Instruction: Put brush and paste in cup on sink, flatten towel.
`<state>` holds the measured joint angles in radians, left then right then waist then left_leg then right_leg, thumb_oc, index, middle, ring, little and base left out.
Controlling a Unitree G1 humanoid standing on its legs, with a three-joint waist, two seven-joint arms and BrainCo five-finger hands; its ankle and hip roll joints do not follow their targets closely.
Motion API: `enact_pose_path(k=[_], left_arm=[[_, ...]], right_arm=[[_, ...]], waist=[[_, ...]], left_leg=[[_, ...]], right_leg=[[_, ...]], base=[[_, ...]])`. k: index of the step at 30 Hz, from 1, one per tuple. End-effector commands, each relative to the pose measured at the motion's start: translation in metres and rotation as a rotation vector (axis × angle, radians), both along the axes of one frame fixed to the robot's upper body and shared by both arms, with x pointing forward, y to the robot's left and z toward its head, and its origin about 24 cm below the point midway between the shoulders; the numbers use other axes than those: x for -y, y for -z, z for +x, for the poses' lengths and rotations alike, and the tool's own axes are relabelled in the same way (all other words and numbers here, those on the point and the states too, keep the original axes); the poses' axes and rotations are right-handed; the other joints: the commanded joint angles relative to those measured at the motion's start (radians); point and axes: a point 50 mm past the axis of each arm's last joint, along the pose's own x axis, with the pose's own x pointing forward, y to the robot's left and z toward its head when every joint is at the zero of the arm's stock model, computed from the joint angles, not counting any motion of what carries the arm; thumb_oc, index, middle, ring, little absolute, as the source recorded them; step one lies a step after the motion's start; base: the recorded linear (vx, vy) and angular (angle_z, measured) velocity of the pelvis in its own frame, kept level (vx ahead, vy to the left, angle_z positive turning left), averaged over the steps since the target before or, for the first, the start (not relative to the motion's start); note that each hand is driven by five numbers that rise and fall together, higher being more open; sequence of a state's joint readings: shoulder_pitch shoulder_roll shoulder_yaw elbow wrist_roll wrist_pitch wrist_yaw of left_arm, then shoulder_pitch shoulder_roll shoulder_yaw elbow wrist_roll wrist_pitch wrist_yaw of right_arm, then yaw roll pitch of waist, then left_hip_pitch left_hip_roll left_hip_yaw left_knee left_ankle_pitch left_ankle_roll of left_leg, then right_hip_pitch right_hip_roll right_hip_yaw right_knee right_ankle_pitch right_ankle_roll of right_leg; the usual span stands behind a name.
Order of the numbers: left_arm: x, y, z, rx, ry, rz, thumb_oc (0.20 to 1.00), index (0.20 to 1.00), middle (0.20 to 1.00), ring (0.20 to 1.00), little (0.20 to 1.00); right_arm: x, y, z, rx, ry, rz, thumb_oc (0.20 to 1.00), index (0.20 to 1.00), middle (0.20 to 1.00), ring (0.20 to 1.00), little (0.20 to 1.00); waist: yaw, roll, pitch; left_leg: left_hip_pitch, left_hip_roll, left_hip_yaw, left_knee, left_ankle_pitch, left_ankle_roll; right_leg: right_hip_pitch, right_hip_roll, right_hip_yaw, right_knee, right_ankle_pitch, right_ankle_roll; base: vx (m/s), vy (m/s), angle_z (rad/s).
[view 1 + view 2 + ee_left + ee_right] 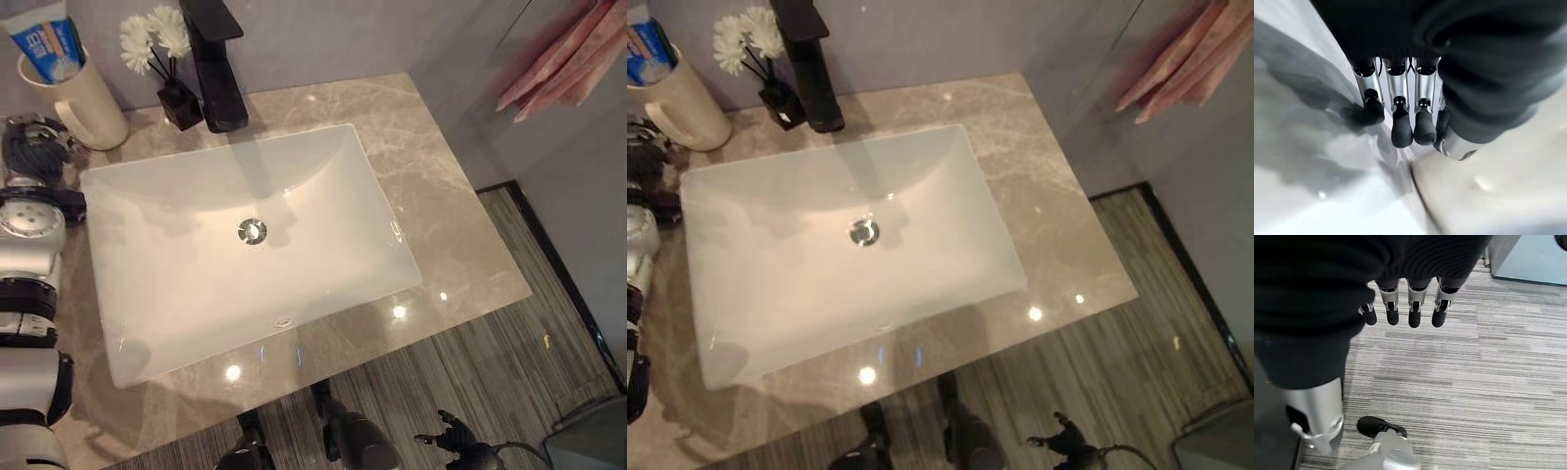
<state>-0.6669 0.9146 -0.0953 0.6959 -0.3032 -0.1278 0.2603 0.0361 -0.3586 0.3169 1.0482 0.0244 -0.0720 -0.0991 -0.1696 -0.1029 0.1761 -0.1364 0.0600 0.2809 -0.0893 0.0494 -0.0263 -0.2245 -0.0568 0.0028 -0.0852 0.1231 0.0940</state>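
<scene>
- Toothpaste, a blue-and-white tube [44, 44], stands in the cream ceramic mug [83, 103] at the marble counter's [431, 196] back left corner, beside the white rectangular basin [196, 284];
- I see my left hand [1400, 122] by the basin's edge, fingers curled closed, holding nothing;
- my right hand [1410, 308] hangs over the grey striped floor [1474, 382], fingers loose and empty;
- pink towel [568, 54] hangs on the right wall.
</scene>
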Motion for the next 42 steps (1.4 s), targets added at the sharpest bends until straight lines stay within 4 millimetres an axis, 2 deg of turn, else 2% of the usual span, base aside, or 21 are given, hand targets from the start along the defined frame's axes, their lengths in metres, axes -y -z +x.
enact_pose_path(k=[1,5,6,10,13,14,17,19,20,22,23,24,26,27,28,30,33,36,37,38,42], left_arm=[[-0.018,0.032,-0.02,-0.071,-0.145,0.063,0.2,0.2,0.2,0.2,0.2],[-0.03,0.062,-0.061,-0.097,-0.234,0.1,0.2,0.2,0.2,0.2,0.2],[-0.03,0.062,-0.062,-0.098,-0.237,0.099,0.2,0.2,0.2,0.2,0.2],[-0.041,0.085,-0.097,-0.105,-0.319,0.061,0.2,0.2,0.2,0.2,0.2],[-0.027,0.097,-0.117,-0.052,-0.274,0.008,0.2,0.2,0.2,0.2,0.2],[-0.026,0.098,-0.118,-0.054,-0.275,0.006,0.2,0.2,0.2,0.2,0.2],[-0.003,0.098,-0.123,0.081,-0.156,-0.126,0.2,0.2,0.2,0.2,0.2],[-0.002,0.098,-0.124,0.08,-0.155,-0.127,0.2,0.2,0.2,0.2,0.2],[0.03,0.095,-0.123,0.174,0.107,-0.302,0.2,0.2,0.2,0.2,0.2],[0.05,0.093,-0.126,0.16,0.284,-0.341,0.2,0.2,0.2,0.2,0.2],[0.05,0.093,-0.126,0.16,0.285,-0.341,0.2,0.2,0.2,0.2,0.2],[0.079,0.101,-0.126,0.142,0.511,-0.498,0.2,0.2,0.2,0.2,0.2],[0.107,0.111,-0.121,0.071,0.67,-0.552,0.2,0.2,0.2,0.2,0.2],[0.107,0.111,-0.12,0.07,0.671,-0.553,0.2,0.2,0.2,0.2,0.2],[0.128,0.122,-0.118,-0.015,0.786,-0.575,0.2,0.2,0.2,0.2,0.2],[0.137,0.127,-0.117,-0.041,0.804,-0.598,0.2,0.2,0.2,0.2,0.2],[0.162,0.137,-0.118,-0.107,0.936,-0.679,0.2,0.2,0.2,0.2,0.2],[0.182,0.142,-0.118,-0.171,1.038,-0.659,0.2,0.2,0.2,0.2,0.2],[0.186,0.141,-0.117,-0.182,1.063,-0.643,0.2,0.2,0.2,0.2,0.2],[0.188,0.141,-0.117,-0.184,1.075,-0.641,0.2,0.2,0.2,0.2,0.2],[0.195,0.141,-0.114,-0.21,1.129,-0.64,0.2,0.2,0.2,0.2,0.2]], right_arm=[[0.006,0.007,-0.029,-0.067,0.06,-0.003,1.0,1.0,1.0,1.0,1.0],[0.011,0.007,-0.036,-0.071,0.112,-0.001,1.0,1.0,1.0,1.0,1.0],[0.012,0.007,-0.036,-0.071,0.11,-0.002,1.0,1.0,1.0,1.0,1.0],[0.014,0.007,-0.037,-0.079,0.109,-0.008,1.0,1.0,1.0,1.0,1.0],[0.018,0.007,-0.044,-0.095,0.126,-0.015,1.0,1.0,1.0,1.0,1.0],[0.019,0.007,-0.045,-0.097,0.124,-0.018,1.0,1.0,1.0,1.0,1.0],[0.017,0.01,-0.054,-0.126,0.135,-0.014,1.0,1.0,1.0,1.0,1.0],[0.018,0.01,-0.054,-0.127,0.135,-0.015,1.0,1.0,1.0,1.0,1.0],[0.02,0.009,-0.058,-0.131,0.148,-0.021,1.0,1.0,1.0,1.0,1.0],[0.021,0.009,-0.06,-0.135,0.148,-0.024,1.0,1.0,1.0,1.0,1.0],[0.021,0.009,-0.06,-0.135,0.148,-0.024,1.0,1.0,1.0,1.0,1.0],[0.02,0.01,-0.063,-0.143,0.123,-0.016,1.0,1.0,1.0,1.0,1.0],[0.019,0.011,-0.068,-0.157,0.11,-0.019,1.0,1.0,1.0,1.0,1.0],[0.019,0.011,-0.068,-0.157,0.111,-0.019,1.0,1.0,1.0,1.0,1.0],[0.017,0.011,-0.068,-0.151,0.088,-0.014,1.0,1.0,1.0,1.0,1.0],[0.016,0.011,-0.069,-0.148,0.083,-0.016,1.0,1.0,1.0,1.0,1.0],[0.018,0.007,-0.054,-0.095,0.039,-0.028,1.0,1.0,1.0,1.0,1.0],[0.026,-0.001,-0.039,-0.017,0.052,-0.048,1.0,1.0,1.0,1.0,1.0],[0.029,-0.005,-0.027,0.031,0.064,-0.053,1.0,1.0,1.0,1.0,1.0],[0.029,-0.008,-0.021,0.054,0.062,-0.059,1.0,1.0,1.0,1.0,1.0],[0.031,-0.014,-0.008,0.11,0.046,-0.073,1.0,1.0,1.0,1.0,1.0]], waist=[[0.039,-0.015,-0.006],[0.062,-0.006,-0.029],[0.059,-0.006,-0.031],[0.082,0.002,-0.065],[0.091,0.007,-0.086],[0.088,0.009,-0.086],[0.094,0.014,-0.105],[0.093,0.015,-0.105],[0.094,0.024,-0.108],[0.094,0.032,-0.106],[0.095,0.031,-0.108],[0.089,0.038,-0.107],[0.076,0.039,-0.112],[0.078,0.039,-0.111],[0.062,0.038,-0.117],[0.056,0.04,-0.125],[0.05,0.044,-0.117],[0.064,0.041,-0.099],[0.07,0.04,-0.094],[0.069,0.038,-0.091],[0.057,0.053,-0.086]], left_leg=[[-0.012,0.078,-0.06,0.002,0.034,-0.054],[0.024,0.081,-0.068,0.002,0.018,-0.054],[0.021,0.081,-0.067,0.002,0.022,-0.054],[0.055,0.084,-0.075,0.002,0.011,-0.054],[0.081,0.086,-0.086,0.002,0.003,-0.054],[0.083,0.086,-0.087,0.002,0.003,-0.054],[0.103,0.086,-0.099,0.002,0.001,-0.051],[0.105,0.086,-0.099,0.002,0.0,-0.051],[0.107,0.087,-0.111,0.002,0.005,-0.049],[0.117,0.087,-0.114,0.002,0.004,-0.047],[0.112,0.087,-0.113,0.002,0.007,-0.047],[0.121,0.093,-0.11,0.002,0.009,-0.044],[0.131,0.097,-0.109,0.002,0.008,-0.044],[0.132,0.097,-0.109,0.002,0.008,-0.044],[0.143,0.101,-0.105,0.002,0.004,-0.043],[0.151,0.101,-0.105,0.002,0.003,-0.041],[0.173,0.095,-0.12,0.002,0.002,-0.035],[0.162,0.053,-0.257,0.041,-0.031,-0.026],[0.134,0.005,-0.372,0.087,-0.07,-0.011],[0.123,-0.02,-0.414,0.117,-0.089,-0.007],[0.113,-0.073,-0.432,0.173,-0.129,0.009]], right_leg=[[0.026,-0.139,-0.067,-0.002,0.066,0.093],[0.071,-0.138,-0.081,-0.002,0.044,0.088],[0.068,-0.138,-0.081,-0.002,0.047,0.088],[0.108,-0.137,-0.096,-0.002,0.029,0.084],[0.148,-0.133,-0.11,-0.002,0.014,0.078],[0.151,-0.133,-0.111,-0.002,0.013,0.078],[0.184,-0.128,-0.119,0.006,-0.001,0.071],[0.186,-0.128,-0.12,0.005,-0.001,0.071],[0.189,-0.122,-0.121,0.024,-0.012,0.066],[0.19,-0.118,-0.118,0.045,-0.023,0.065],[0.185,-0.118,-0.116,0.045,-0.02,0.065],[0.172,-0.112,-0.096,0.081,-0.034,0.059],[0.174,-0.105,-0.087,0.085,-0.04,0.055],[0.174,-0.105,-0.087,0.085,-0.04,0.055],[0.184,-0.096,-0.071,0.076,-0.043,0.051],[0.188,-0.092,-0.066,0.071,-0.046,0.048],[0.185,-0.08,-0.035,0.064,-0.046,0.042],[0.167,-0.069,0.018,0.074,-0.035,0.034],[0.139,-0.064,0.063,0.089,-0.021,0.033],[0.125,-0.062,0.088,0.092,-0.012,0.036],[0.111,-0.071,0.13,0.095,0.008,0.056]], base=[[0.05,-0.052,0.14],[0.03,-0.029,0.11],[0.01,-0.011,0.17],[0.03,-0.023,0.17],[0.02,-0.021,0.16],[0.0,-0.013,0.13],[-0.01,-0.014,0.18],[-0.03,-0.007,0.07],[-0.07,-0.004,0.05],[-0.06,0.004,0.05],[-0.08,0.016,-0.01],[-0.07,0.004,-0.07],[-0.03,-0.015,-0.14],[0.0,-0.043,-0.14],[0.02,-0.041,-0.12],[0.02,-0.032,-0.12],[-0.03,-0.021,-0.19],[-0.06,-0.006,-0.38],[-0.1,0.028,-0.75],[-0.1,0.055,-0.81],[-0.05,0.135,-0.95]])
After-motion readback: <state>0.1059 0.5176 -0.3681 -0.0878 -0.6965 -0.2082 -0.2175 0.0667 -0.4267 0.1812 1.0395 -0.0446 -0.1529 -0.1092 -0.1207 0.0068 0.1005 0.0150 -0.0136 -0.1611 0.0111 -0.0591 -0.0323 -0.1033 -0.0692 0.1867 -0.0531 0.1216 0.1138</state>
